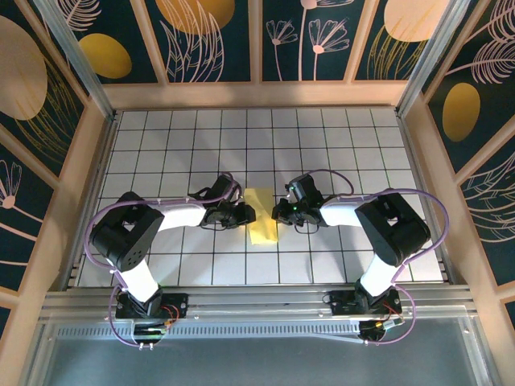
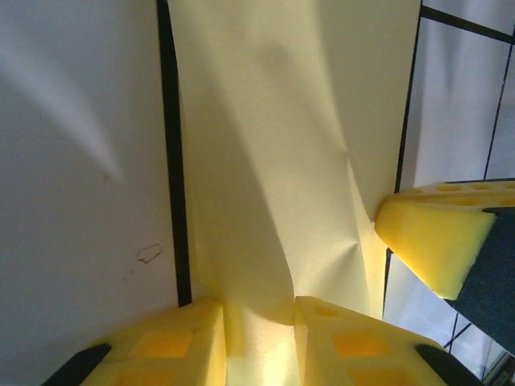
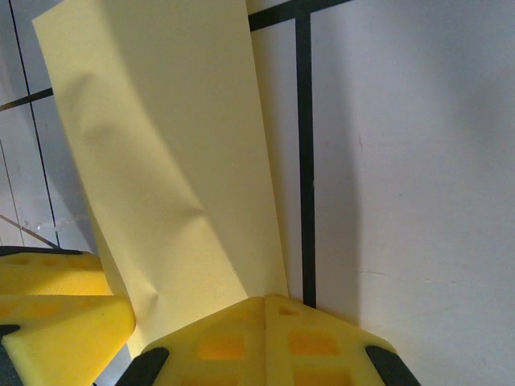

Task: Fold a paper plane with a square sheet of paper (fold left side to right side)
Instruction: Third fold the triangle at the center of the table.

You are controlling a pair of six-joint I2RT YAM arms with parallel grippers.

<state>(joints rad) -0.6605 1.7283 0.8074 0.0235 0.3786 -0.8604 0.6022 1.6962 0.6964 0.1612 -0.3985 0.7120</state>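
Yellow foam pads tip two grippers, which meet over one square sheet of paper (image 1: 261, 219), doubled over at mid-table. The left gripper (image 2: 257, 314) has its jaws narrowly parted, straddling a raised ridge of the sheet. The right gripper (image 3: 265, 310) is clenched, its tips on the sheet's edge; whether paper is pinched I cannot tell. Beyond lies the white gridded table (image 1: 161, 145).

Yellow paper (image 1: 261, 221), folded into narrow strip, buckled.
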